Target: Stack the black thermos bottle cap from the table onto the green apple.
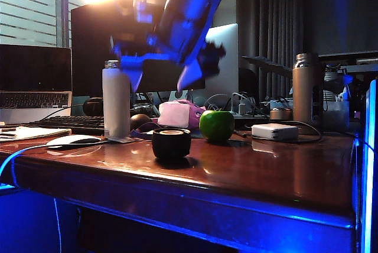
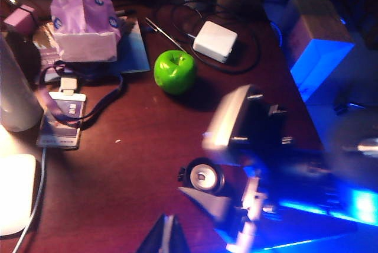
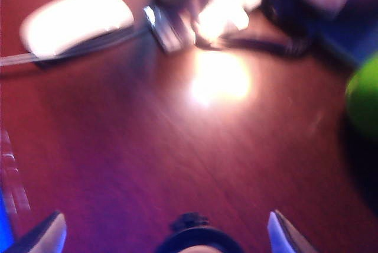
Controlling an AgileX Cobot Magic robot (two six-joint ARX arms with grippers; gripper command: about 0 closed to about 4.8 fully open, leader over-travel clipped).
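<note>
1. The table [image 1: 248, 170], glossy reddish-brown wood with a rounded front edge, carries everything; its back edge is crowded with clutter, its front half mostly bare.
2. The right gripper [image 1: 159, 78] hangs in the air above the table's middle, blurred, its two fingers spread wide and pointing down with nothing between them. In its own wrist view the two fingertips [image 3: 47, 235] stand far apart, with the cap's rim showing low between them.
3. The left gripper [image 2: 168, 235] shows only as a dark tip at the edge of its wrist view; it is closed.
4. A tall white thermos [image 1: 116, 100] stands upright toward the table's left side, behind the cap.
5. A white mouse [image 1: 74, 140] lies near the table's left front corner.
6. The green apple [image 1: 217, 125] sits around the table's middle, toward the back, just beside a pink tissue pack [image 1: 179, 114].
7. The black thermos bottle cap [image 1: 171, 142] rests on the table nearer the front edge than the apple, apart from it, open side up showing a pale inner rim.
</note>
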